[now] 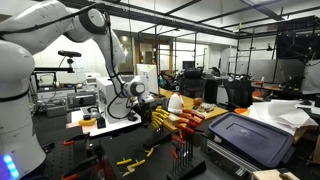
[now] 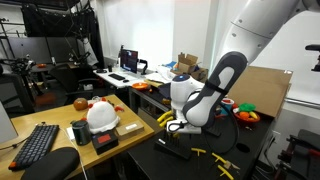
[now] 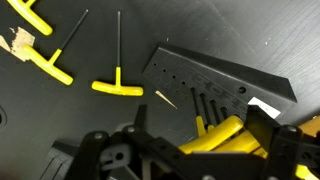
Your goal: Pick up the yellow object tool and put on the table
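Black tabletop (image 3: 40, 120) filling wrist view. Loose yellow T-keys (image 3: 118, 86) lying at left. Black rack (image 3: 215, 85) sitting centre-right. Yellow tools standing in rack, between jaws. Gripper (image 3: 205, 128) gaping wide, holding nothing. Risk: closing off-centre, handle slipping out or rack getting dragged along.

The robot's white arm (image 1: 50, 25) stretched forward and folded steeply down at the elbow, its wrist (image 2: 215, 85) tilted low in both exterior views, while the black gripper (image 3: 200, 140) pointed downward with its two jaws standing wide apart and clamped on nothing.
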